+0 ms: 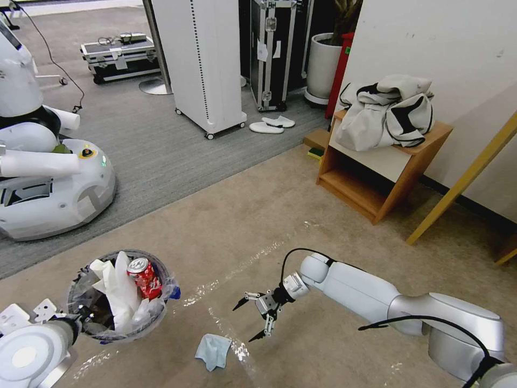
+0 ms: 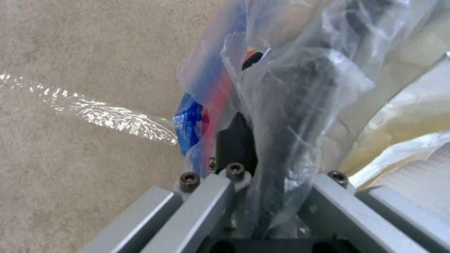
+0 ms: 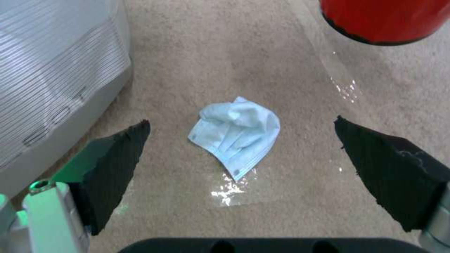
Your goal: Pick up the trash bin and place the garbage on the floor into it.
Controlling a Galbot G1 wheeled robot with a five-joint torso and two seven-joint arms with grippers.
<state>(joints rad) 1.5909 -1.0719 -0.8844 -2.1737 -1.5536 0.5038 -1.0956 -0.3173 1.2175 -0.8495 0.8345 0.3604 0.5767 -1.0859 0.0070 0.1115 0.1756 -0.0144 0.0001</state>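
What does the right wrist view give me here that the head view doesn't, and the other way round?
Right wrist view alone: the light-blue cloth reads as a pleated face mask, lying centred between the open fingers, and the trash bin shows its red outer side.

Head view alone: the bin's contents, a red soda can and crumpled white papers, plus the left gripper at its rim and the right gripper open above the carpet.

Both: the cloth, the bin, and the shiny tape strip beside the cloth.
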